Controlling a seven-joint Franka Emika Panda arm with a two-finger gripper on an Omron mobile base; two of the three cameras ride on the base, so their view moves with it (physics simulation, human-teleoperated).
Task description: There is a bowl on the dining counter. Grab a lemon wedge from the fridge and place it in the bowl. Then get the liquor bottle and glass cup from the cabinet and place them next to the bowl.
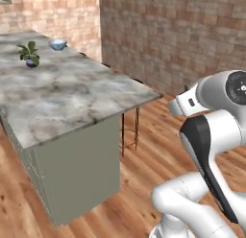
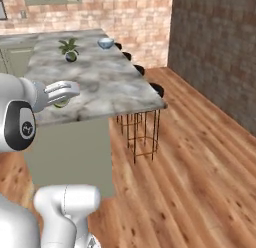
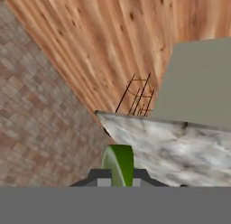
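I've got the gripper (image 3: 118, 182) clamped on the lemon wedge (image 3: 118, 164); the hand view shows the green wedge pinched between the two dark fingertips, so the fridge pickup looks done. The arm is held up near the close end of the dining counter (image 1: 72, 95), with the wedge peeking out at the hand in the right base view (image 2: 61, 104). The bowl (image 1: 58, 44) sits at the far end of the counter, just past the small potted plant (image 1: 29, 54), well apart from the hand. I read that as base not yet in reach, so the drop into the bowl is still pending. Nothing sits beside the bowl yet: liquor bottle and glass cup still to fetch from the cabinet. Stools (image 2: 142, 124) tucked under the counter's edge on my right; watch clearance when driving along.
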